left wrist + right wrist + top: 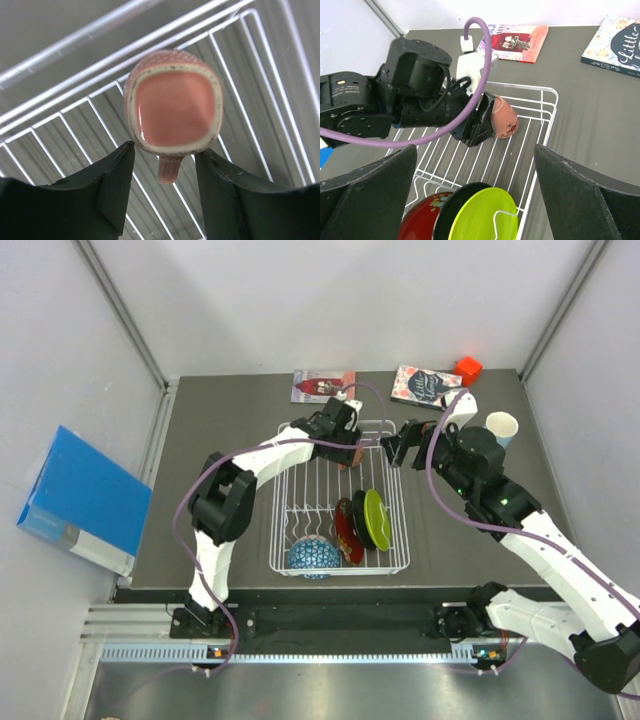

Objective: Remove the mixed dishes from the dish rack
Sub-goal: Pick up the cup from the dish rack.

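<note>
The small salmon-pink cup [357, 453] lies on its side at the far end of the white wire dish rack [400, 540], its mouth facing the left wrist camera [172, 107]. My left gripper [165, 150] is open, its jaws on either side of the cup's handle and close to the rim. My right gripper [475, 155] is open and empty above the rack's far right corner. The lime green plate [378, 518], black plate [362, 520] and red patterned plate [345, 530] stand in the dividers. The blue-patterned bowl [313, 557] sits at the near end. The light blue mug [500, 427] stands on the table to the right.
Two books [322, 385] [425, 385] and a red block [467, 368] lie along the table's far edge. A blue box [85, 500] leans off the table at the left. The right arm reaches over the table beside the rack's right side.
</note>
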Robot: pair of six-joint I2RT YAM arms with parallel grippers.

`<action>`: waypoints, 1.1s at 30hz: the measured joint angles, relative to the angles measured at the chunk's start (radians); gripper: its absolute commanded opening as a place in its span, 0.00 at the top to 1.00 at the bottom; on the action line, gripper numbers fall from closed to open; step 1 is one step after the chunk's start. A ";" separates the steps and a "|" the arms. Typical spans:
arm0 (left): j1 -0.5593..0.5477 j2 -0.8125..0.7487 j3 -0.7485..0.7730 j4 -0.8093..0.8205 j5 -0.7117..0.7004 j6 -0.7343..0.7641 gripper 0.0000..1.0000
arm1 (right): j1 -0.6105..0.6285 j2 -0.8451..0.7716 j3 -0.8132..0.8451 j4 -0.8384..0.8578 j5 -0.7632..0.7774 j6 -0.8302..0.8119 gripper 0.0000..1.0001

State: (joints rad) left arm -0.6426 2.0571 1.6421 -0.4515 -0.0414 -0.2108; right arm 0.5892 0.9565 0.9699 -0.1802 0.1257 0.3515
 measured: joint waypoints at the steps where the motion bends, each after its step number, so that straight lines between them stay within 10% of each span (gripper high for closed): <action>1: 0.000 0.007 0.000 -0.005 0.000 -0.001 0.56 | 0.000 0.000 0.000 -0.001 0.002 -0.001 0.00; 12: 0.001 0.016 -0.002 -0.013 0.019 0.004 1.00 | 0.000 0.000 -0.001 -0.002 0.005 0.000 0.00; 33: 0.009 -0.324 -0.056 -0.034 -0.031 -0.022 1.00 | 0.002 -0.078 -0.046 0.040 0.069 0.047 0.00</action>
State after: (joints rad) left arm -0.6338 1.7329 1.5860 -0.4858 -0.0719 -0.2325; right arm 0.5911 0.8787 0.9237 -0.1402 0.1944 0.3985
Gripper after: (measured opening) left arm 0.218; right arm 0.996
